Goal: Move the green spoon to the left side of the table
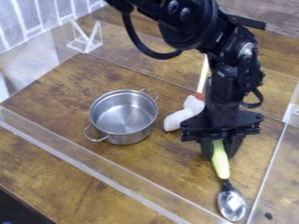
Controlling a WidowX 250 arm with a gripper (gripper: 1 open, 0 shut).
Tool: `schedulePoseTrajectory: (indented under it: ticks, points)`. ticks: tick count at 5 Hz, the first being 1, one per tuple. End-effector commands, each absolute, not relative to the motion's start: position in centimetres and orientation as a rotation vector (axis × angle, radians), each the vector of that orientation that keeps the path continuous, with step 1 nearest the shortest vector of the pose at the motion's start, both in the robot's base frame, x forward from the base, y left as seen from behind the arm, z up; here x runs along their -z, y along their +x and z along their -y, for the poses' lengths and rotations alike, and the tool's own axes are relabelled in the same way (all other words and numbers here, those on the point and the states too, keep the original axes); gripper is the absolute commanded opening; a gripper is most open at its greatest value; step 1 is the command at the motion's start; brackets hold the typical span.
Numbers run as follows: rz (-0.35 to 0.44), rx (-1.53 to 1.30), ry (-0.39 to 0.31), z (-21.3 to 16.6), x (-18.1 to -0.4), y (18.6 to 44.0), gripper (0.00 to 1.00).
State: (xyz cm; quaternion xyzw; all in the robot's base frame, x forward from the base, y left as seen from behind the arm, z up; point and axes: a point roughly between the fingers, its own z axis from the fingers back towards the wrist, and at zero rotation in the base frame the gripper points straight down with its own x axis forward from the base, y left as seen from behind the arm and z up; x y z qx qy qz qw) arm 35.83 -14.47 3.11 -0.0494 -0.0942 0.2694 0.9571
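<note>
Brown wooden table with metal pot, white-stemmed mushroom.Brown plank table (70,105) beneath pot (124,116) and toy mushroom (184,114)

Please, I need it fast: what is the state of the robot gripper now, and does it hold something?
Gripper: closed, holding the green spoon by its handle.

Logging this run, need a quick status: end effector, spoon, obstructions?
End effector shut on green-handled spoon. Spoon at table's right. Steel pot left of it, possibly in the way.
</note>
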Motion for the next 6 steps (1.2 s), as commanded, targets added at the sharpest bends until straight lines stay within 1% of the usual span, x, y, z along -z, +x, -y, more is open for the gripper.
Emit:
schedulePoseTrajectory:
  ticks: [1, 4, 5, 6]
  points:
    - [0.236, -0.546, -0.141, 14.1, -4.9, 36.9, 0.0]
    - [0.233, -0.511, -0.16, 13.9, -4.8, 37.2, 0.0]
    - [0.218, -0.368, -0.143, 13.8, -6.3, 37.4, 0.0]
    - [0.195, -0.199, -0.138, 13.3, -9.2, 37.8, 0.0]
